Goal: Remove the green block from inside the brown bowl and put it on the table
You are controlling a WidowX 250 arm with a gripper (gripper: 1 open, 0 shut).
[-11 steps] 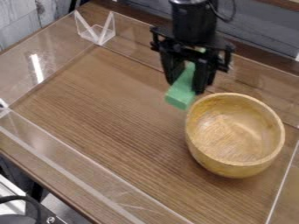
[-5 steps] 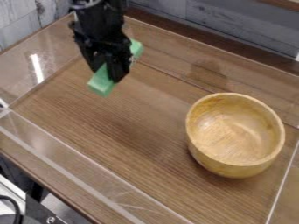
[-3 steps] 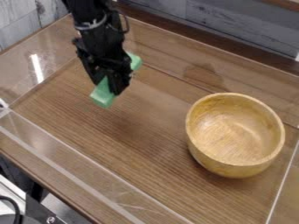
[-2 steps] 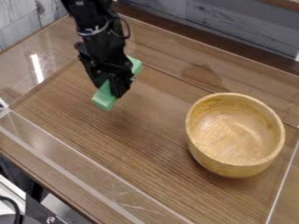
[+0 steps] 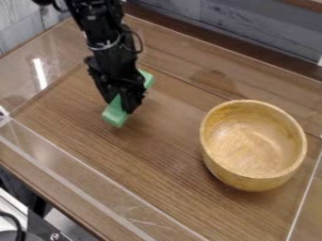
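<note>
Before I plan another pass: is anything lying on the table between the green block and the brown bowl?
No. In the camera view, only bare table lies between the green block and the brown bowl.

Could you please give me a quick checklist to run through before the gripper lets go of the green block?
1. Gripper shut on the green block: ok.
2. Block out of the brown bowl: ok.
3. Block's lower end resting on the table: cannot tell.
4. Tabletop around the block free of other things: ok.
5. Block well apart from the bowl: ok.
</note>
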